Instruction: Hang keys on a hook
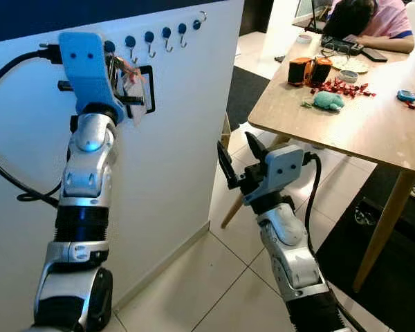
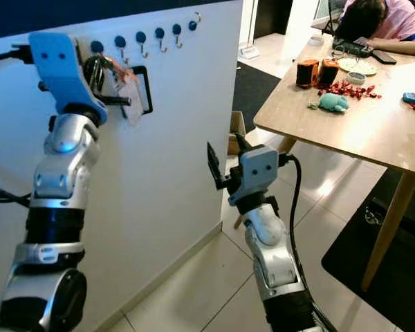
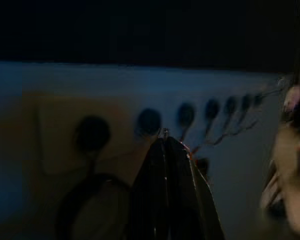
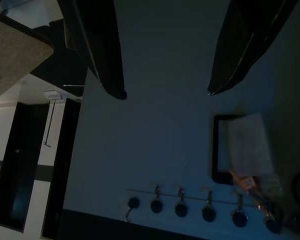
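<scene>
Your two head views look forward and down from the robot's head at the white partition wall with its row of dark blue round-based metal hooks, and at the light wooden table on the robot's right. Both eyes share this scene, slightly offset sideways. Your left wrist view sits very close to the hooks, dark and blurred, facing the wall along shut black fingers. Your right wrist view faces the same wall from farther back, between two spread black fingers, sharing the hook row.
</scene>
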Available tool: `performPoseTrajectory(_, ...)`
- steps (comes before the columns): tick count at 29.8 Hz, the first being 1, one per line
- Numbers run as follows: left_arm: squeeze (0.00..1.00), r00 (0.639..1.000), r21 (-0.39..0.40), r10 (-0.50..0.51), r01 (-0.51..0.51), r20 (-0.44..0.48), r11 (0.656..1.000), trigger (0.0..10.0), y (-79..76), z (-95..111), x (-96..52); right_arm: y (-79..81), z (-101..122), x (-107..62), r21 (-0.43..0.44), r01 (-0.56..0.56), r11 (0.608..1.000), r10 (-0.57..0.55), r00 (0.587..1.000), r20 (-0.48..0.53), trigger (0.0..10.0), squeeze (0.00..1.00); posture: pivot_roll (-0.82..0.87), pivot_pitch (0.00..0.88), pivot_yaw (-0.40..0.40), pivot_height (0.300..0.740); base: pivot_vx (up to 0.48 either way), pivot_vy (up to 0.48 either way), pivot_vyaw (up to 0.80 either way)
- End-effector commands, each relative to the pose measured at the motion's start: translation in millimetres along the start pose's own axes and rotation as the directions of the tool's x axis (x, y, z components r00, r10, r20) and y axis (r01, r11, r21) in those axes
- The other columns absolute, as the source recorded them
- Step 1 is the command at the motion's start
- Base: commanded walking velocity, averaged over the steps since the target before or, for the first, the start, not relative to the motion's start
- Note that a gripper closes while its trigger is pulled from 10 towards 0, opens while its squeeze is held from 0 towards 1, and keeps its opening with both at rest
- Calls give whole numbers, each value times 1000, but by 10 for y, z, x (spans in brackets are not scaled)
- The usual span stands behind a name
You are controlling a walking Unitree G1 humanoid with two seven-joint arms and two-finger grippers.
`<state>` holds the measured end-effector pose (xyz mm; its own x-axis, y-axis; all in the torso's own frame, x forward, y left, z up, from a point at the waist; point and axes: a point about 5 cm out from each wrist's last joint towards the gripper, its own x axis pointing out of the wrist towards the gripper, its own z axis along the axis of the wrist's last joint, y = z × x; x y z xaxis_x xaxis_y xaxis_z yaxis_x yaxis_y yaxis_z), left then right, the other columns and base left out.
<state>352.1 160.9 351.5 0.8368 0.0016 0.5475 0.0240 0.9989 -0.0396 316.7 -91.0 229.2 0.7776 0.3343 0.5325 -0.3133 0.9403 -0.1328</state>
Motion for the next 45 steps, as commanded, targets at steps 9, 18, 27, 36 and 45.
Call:
performPoseTrajectory(9, 0, 995, -187, -88, 96, 54, 978, 10000, -261, 140, -64, 40, -47, -15, 18, -14, 1000, 14, 1000, -21, 10000, 0, 118, 160, -6, 740, 0, 0, 0)
performPoseTrajectory(18, 0, 991, -175, -127, 132, 36, 976, 10000, -327, 111, -109, 47, -51, -25, 19, -13, 1000, 13, 1000, -24, 10000, 0, 115, 162, -1, 740, 0, 0, 0)
performPoseTrajectory(27, 0, 985, -17, -170, 169, -43, 985, 10000, -368, -133, -352, 20, -105, -88, 16, 5, 1000, -4, 999, -52, 10000, 0, 113, 175, 4, 740, 0, 0, 0)
performPoseTrajectory(36, 0, 969, 75, -175, 191, -176, 979, 10000, -419, -446, -769, -122, -348, -336, -31, 74, 997, -79, 981, -180, 10000, 0, 123, 190, -6, 740, 0, 0, 0)
performPoseTrajectory(45, 1000, 989, 95, -68, 81, -131, 992, 10000, -401, -338, -453, -96, -287, -236, -17, 65, 998, -66, 987, -146, 10000, 0, 121, 187, -8, 740, 0, 0, 0)
